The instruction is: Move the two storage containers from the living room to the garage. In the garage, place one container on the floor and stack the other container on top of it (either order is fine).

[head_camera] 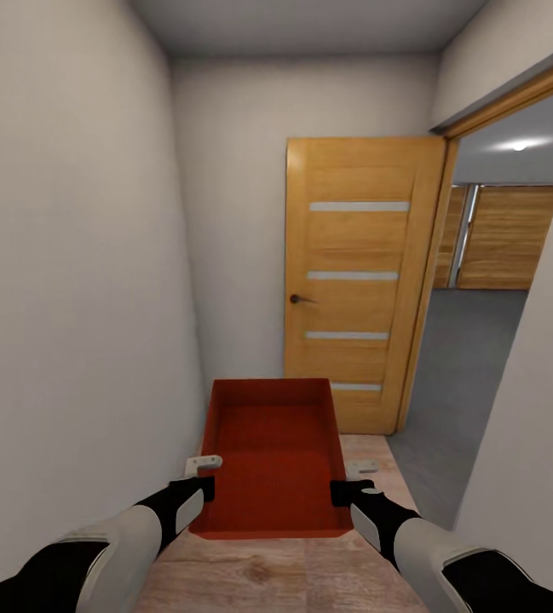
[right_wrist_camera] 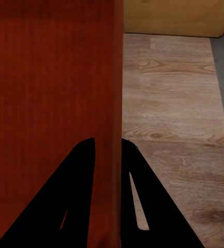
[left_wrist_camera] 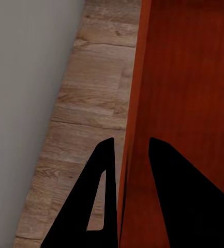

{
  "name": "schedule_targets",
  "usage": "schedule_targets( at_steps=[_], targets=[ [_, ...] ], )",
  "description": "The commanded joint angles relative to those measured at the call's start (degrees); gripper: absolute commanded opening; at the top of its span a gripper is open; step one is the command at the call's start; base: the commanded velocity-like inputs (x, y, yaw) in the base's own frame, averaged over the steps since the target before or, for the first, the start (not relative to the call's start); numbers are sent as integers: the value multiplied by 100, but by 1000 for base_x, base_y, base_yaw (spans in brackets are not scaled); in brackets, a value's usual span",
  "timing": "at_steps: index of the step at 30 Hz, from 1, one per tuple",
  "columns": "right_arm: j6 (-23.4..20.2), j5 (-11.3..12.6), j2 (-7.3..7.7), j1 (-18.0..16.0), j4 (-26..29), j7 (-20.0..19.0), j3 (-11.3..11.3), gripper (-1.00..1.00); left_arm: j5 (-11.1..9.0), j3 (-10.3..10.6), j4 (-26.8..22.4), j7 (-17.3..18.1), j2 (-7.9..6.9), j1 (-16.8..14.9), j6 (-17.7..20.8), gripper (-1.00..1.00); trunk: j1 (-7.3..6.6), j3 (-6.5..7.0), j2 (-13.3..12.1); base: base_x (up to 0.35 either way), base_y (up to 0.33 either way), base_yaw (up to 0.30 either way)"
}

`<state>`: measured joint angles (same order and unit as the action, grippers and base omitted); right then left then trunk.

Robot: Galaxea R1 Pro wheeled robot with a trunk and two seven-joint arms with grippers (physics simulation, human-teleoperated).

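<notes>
One bin [head_camera: 274, 455] is in my hands, carried level in front of the trunk above the plank floor [head_camera: 310, 579] of a narrow cream-walled hallway. My left gripper [head_camera: 201, 484] pinches its left wall; in the left wrist view one finger sits outside the wall and the other inside, jaws narrowed on the rim [left_wrist_camera: 128, 155]. My right gripper [head_camera: 344, 487] does the same on the right wall, and the right wrist view shows the wall [right_wrist_camera: 112, 129] sandwiched between the two fingers. Both holds look firm, close to the near end of the bin, so the far end hangs out unsupported.

I judge this to be the transport step: I am on my way to the garage with one of the two bins. Ahead stands an open wood door [head_camera: 357, 281], swung back against the end wall. To my right the doorway [head_camera: 472, 358] opens onto grey concrete [head_camera: 463, 366], with wood-panelled doors further in.

Next I need to turn the base right and drive through that opening. The hallway is tight, so I should turn slowly, keeping the bin's far corner off the door and the frame, and keep both arms fixed so the grip does not twist.
</notes>
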<state>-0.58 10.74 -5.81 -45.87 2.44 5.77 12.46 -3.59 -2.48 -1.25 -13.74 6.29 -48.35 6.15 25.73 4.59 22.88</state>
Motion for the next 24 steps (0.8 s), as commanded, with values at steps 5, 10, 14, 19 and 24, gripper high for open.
schedule_targets(
  at_steps=[5,10,14,19,24],
  targets=[
    [-2,86,1,-1,-13,310,-323,-100,49,-139,-30,-367,-267,1,-106,-100,5,-2,4,321,0,0],
    [-16,86,-2,-1,-15,311,-323,-100,49,-139,-32,-367,-268,1,-106,-100,5,-2,4,321,0,0],
    [-8,86,-7,-1,-13,311,-323,-100,49,-139,-33,-367,-269,1,-106,-100,5,-2,4,321,0,0],
    [-4,86,-7,-1,-14,311,-323,-100,51,-139,-33,-367,-269,1,-106,-100,5,-2,4,321,0,0],
    [-3,86,-6,-1,-15,311,-323,-100,47,-139,-33,-369,-269,1,-106,-100,5,-2,4,321,0,0]
  ],
)
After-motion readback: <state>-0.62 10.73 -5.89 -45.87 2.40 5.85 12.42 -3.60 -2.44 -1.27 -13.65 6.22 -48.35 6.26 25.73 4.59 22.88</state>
